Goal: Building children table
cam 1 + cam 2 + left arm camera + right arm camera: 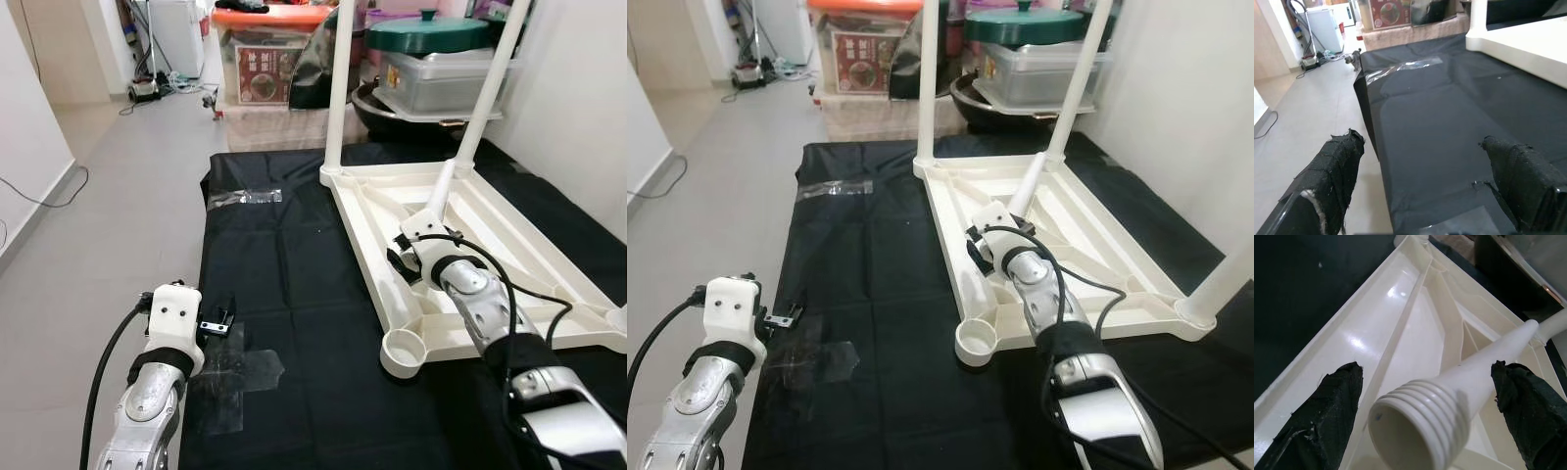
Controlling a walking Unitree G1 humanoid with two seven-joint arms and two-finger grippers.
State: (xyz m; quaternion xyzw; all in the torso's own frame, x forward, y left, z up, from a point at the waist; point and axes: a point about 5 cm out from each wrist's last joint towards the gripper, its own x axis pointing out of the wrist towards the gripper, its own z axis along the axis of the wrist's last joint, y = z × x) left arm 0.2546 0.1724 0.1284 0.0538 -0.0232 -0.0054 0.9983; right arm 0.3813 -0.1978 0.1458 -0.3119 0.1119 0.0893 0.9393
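1. Tabletop (509, 245), cream plastic, lies upside down on the black sheet (294, 284) toward 2 o'clock of the head view; upright legs (336, 88) stand in its far corners, and one empty socket (402, 351) faces up at the near corner.
2. Right tool (1425, 416) reaches over the tabletop's underside with its fingers (1317, 421) spread wide on either side of a loose leg (1469, 377). The leg's threaded end points toward the wrist camera. Whether the pads touch it cannot be told.
3. Risk: closing on the tapered, glossy shaft may squeeze the leg out sideways, since it lies at a slant across the ribs.
4. Risk: if lifted near the threads, the long far end could swing into the upright legs or the stacked bins (431, 59) at 12 o'clock.
5. Risk: starting the threads crooked in the socket would likely jam them.
6. Left tool (1425, 191) hovers spread and empty at 8 o'clock, above the sheet's edge, well apart from the tabletop, so nothing steadies the tabletop against sliding.
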